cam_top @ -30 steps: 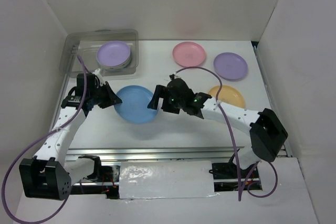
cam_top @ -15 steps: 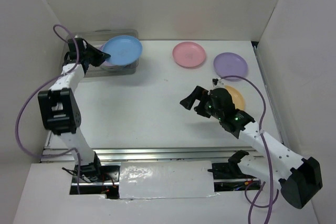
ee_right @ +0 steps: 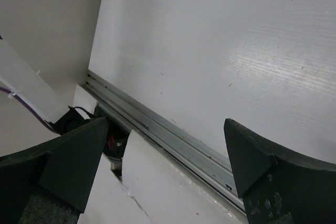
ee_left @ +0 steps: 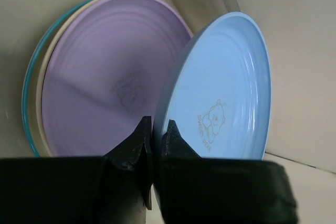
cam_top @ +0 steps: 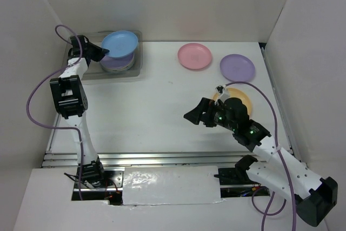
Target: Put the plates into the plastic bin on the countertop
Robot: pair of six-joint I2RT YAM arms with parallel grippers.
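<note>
Light blue plate (cam_top: 120, 41): rim clenched in left fingers (ee_left: 131, 148), above plastic bin (cam_top: 116, 75) (surface's far-left corner); right fingers (ee_right: 73, 163) spread, empty.

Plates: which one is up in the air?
The light blue plate, gripped by its rim above the bin; the rest lie flat.

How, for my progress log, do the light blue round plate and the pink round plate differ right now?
The light blue round plate is pinched at its rim by the left gripper; the pink round plate is untouched. The blue one hangs tilted over the purple plate in the clear plastic bin; the pink one lies flat on the white countertop, outside it. Both are small, round, shallow.
</note>
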